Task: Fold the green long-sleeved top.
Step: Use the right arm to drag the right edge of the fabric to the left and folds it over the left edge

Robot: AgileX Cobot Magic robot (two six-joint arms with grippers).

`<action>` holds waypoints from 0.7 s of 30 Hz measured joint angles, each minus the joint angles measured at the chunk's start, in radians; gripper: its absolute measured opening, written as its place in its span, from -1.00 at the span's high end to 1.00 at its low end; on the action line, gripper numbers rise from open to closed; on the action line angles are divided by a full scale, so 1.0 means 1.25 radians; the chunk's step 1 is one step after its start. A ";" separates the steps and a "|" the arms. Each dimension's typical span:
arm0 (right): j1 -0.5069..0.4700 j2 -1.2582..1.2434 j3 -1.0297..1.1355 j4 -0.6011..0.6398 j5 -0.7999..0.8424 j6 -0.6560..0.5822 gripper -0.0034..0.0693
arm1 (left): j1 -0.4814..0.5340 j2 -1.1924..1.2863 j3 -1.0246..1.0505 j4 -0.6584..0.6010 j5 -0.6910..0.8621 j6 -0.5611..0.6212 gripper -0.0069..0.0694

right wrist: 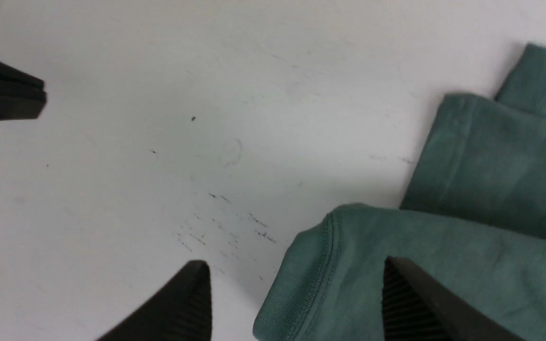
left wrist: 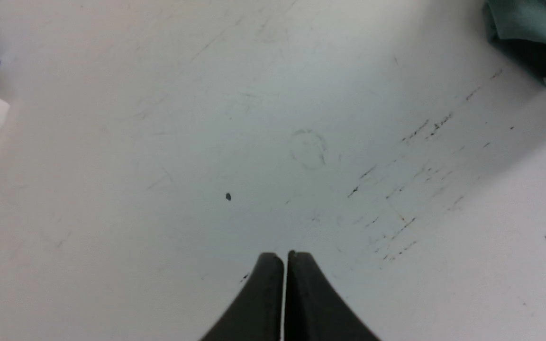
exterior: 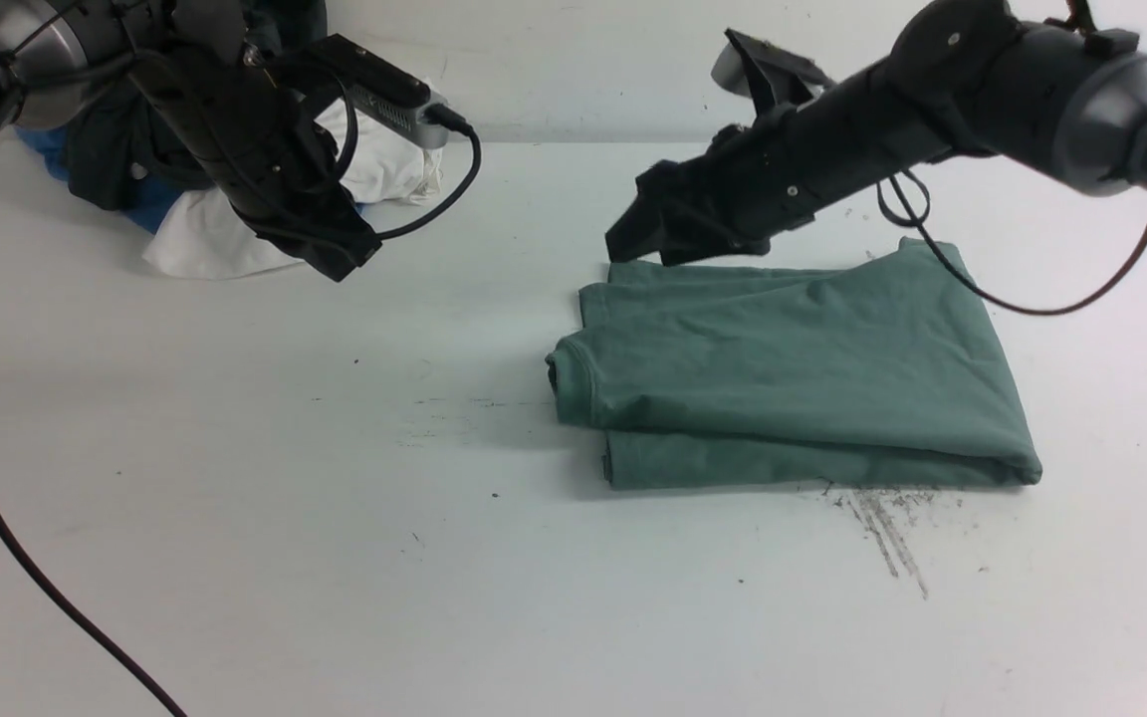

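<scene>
On the white tabletop [exterior: 235, 498], right of centre, lies one sage-green long-sleeved jersey top [exterior: 793, 368]. It is folded into a roughly rectangular bundle. Two stacked layers show along its near edge, and a ribbed, stitched band turns over at its left end. The same garment is seen in the right wrist view [right wrist: 491, 189] and at a corner of the left wrist view [left wrist: 529, 23].

Grippers counted: two.

- Right gripper [exterior: 648, 244]: it hangs over the far-left corner of the green top. Its jaws are spread wide and grasp nothing. In the right wrist view [right wrist: 296, 284], one finger sits over bare table and the other over the green cloth to the right of the ribbed band. Whether either fingertip touches the cloth cannot be told.
- Left gripper [exterior: 340, 261]: it hovers above the table at the left, well apart from the green top. Its two fingers are pressed together with nothing between them, as the left wrist view confirms [left wrist: 285, 258].

Other garments counted: three, heaped at the far-left of the table behind the left arm.

- One white cloth [exterior: 205, 244]
- One blue cloth [exterior: 150, 214]
- One dark cloth [exterior: 111, 149]

Surface condition: one patch of dark scuff marks [exterior: 887, 528] sits just in front of the green top's near-right corner. Fainter specks are scattered elsewhere.
</scene>
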 joint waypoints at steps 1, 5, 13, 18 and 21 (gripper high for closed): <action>0.000 0.000 -0.004 -0.003 0.003 -0.002 -0.37 | 0.000 0.000 0.000 -0.002 0.000 0.001 0.84; -0.020 -0.019 -0.112 -0.177 0.108 0.019 -0.35 | -0.020 0.000 0.000 -0.078 -0.006 0.034 0.84; -0.118 -0.009 -0.148 -0.554 0.203 0.167 0.62 | -0.184 0.021 0.000 -0.181 -0.129 0.092 0.84; -0.190 0.034 -0.144 -0.569 0.203 0.193 0.92 | -0.260 0.108 0.000 -0.206 -0.228 0.109 0.84; -0.198 0.062 -0.111 -0.552 0.200 0.194 0.94 | -0.272 0.167 0.000 -0.207 -0.264 0.109 0.84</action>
